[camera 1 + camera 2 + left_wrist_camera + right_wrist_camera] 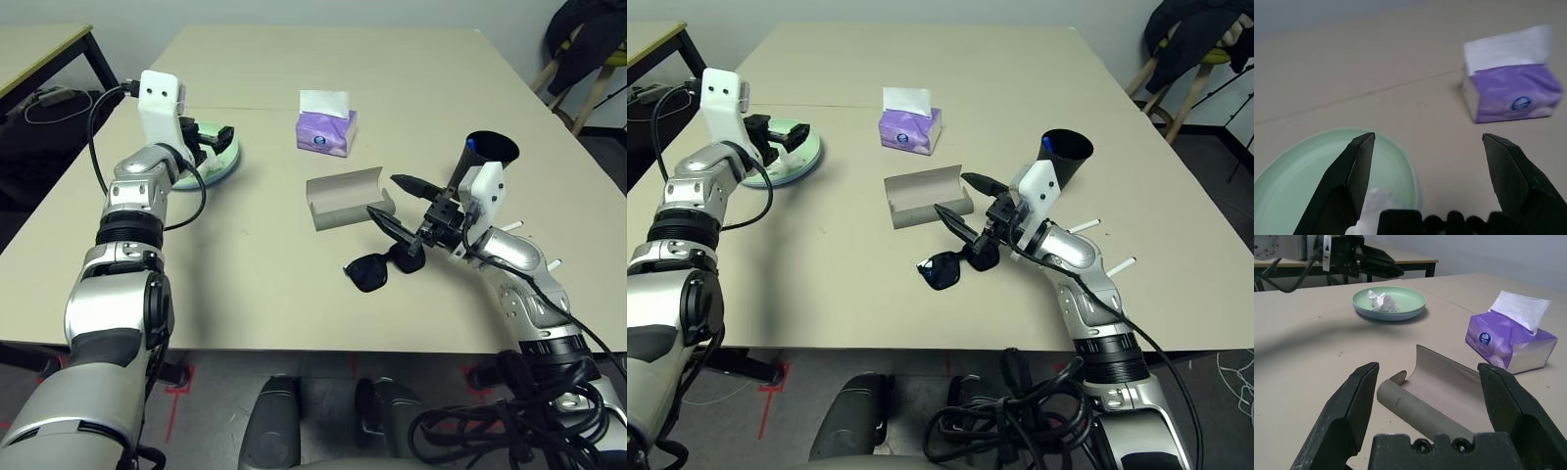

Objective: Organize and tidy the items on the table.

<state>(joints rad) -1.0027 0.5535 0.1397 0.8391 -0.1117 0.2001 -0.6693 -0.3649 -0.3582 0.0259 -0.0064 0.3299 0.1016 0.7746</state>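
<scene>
My left gripper hangs open just above the mint green plate, which is stacked on a pale blue plate at the table's left. A crumpled white tissue lies in the green plate, free of the fingers. My right gripper stands open by the near end of the grey glasses case, whose lid is up. The black sunglasses lie on the table just below the gripper's lower finger. A black cup with a blue tip inside stands behind my right wrist.
A purple tissue box stands behind the case. Two thin white sticks lie beside my right forearm. A smaller table with cables is off to the left, and a stool with dark clothing is at the back right.
</scene>
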